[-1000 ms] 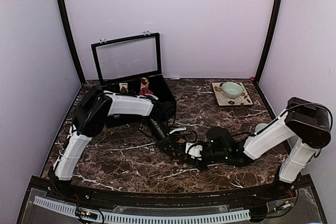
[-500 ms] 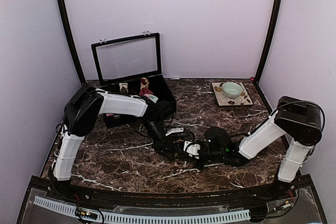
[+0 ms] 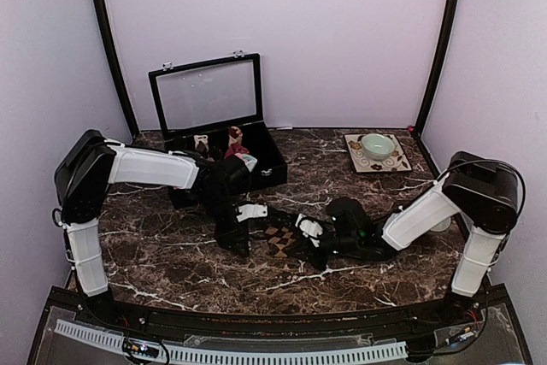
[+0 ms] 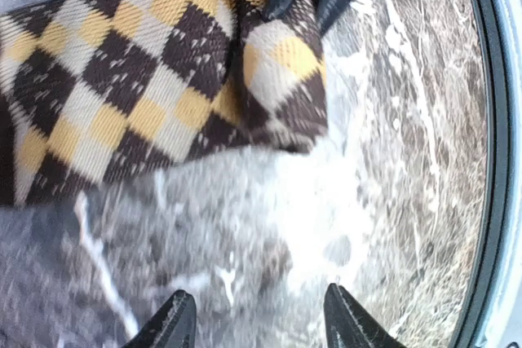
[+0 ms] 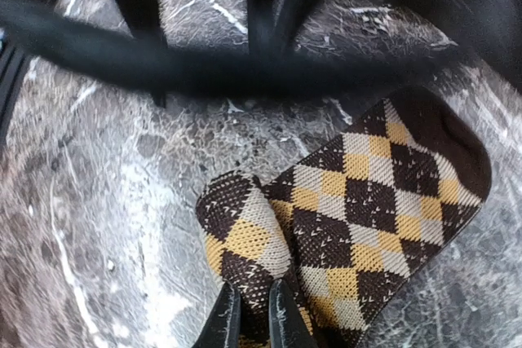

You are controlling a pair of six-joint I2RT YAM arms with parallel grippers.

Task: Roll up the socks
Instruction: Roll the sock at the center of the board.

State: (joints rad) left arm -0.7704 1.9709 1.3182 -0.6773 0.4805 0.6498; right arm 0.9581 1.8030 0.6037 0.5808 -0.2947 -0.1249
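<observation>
— Where is the sock, and how does it look?
— I see the brown diamond-check sock (image 3: 278,241) lying mid-surface (image 3: 171,262), between my arms. The wrist views show one edge folded over; in the top view it's too small to tell.
— And the hands?
— My right hand (image 5: 249,309) pinches that fold. My left hand (image 4: 259,322) stands open over marble, beside the sock.

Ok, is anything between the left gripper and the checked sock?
Nothing visible. Only bare marble table lies between the open left gripper and the checked sock. The right gripper pinches the sock's folded edge on the far side.
</observation>
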